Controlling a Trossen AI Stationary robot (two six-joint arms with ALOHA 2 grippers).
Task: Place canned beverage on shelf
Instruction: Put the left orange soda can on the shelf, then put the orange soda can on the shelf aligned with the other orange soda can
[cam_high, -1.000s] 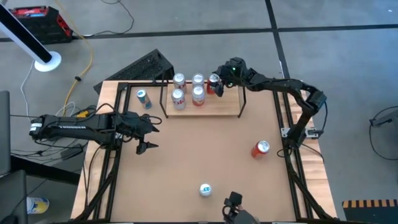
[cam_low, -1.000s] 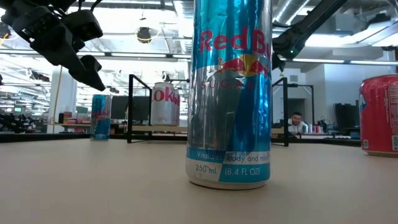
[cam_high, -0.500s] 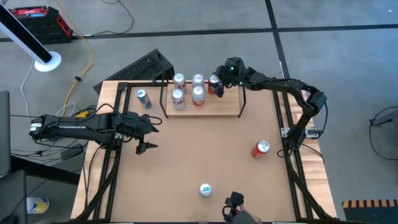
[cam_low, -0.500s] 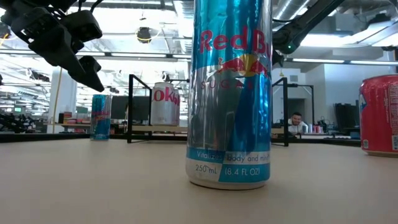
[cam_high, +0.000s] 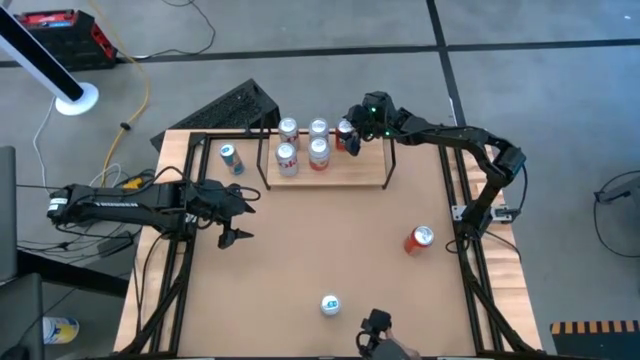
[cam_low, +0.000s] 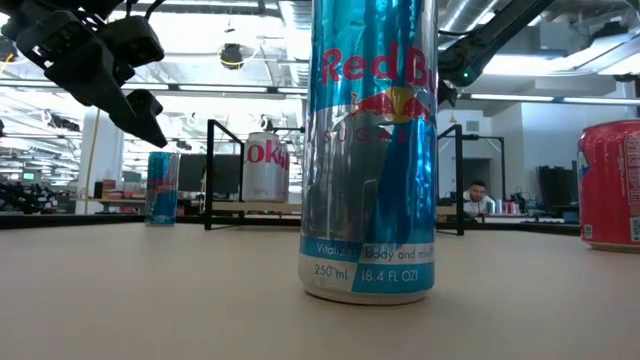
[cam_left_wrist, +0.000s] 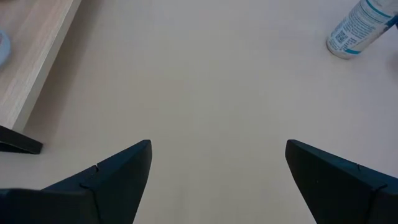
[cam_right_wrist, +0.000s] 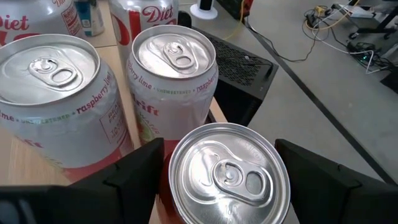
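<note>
The shelf (cam_high: 330, 170), a pale plank in a black rod frame, stands at the table's far side with several cans on it. My right gripper (cam_high: 350, 136) is at the shelf's far right part, shut on a red can with a silver top (cam_right_wrist: 227, 171) that stands close beside a raspberry-lime can (cam_right_wrist: 175, 68). Whether the red can's base rests on the plank is hidden. My left gripper (cam_high: 236, 216) is open and empty above the table's left part; it also shows in the low view (cam_low: 120, 85). My right gripper pinches the red can's upper wall, just under the rim (cam_right_wrist: 177, 163), between its two fingers (cam_right_wrist: 134, 171), one on each side. The fingers come from above, slanting down from the table's right. The can is upright.
A slim blue can (cam_high: 229, 157) stands on the table left of the shelf. A red can (cam_high: 420, 238) is at the right. A Red Bull can (cam_high: 330, 304) stands near the front edge and hides the shelf's middle in the low view (cam_low: 370, 150).
</note>
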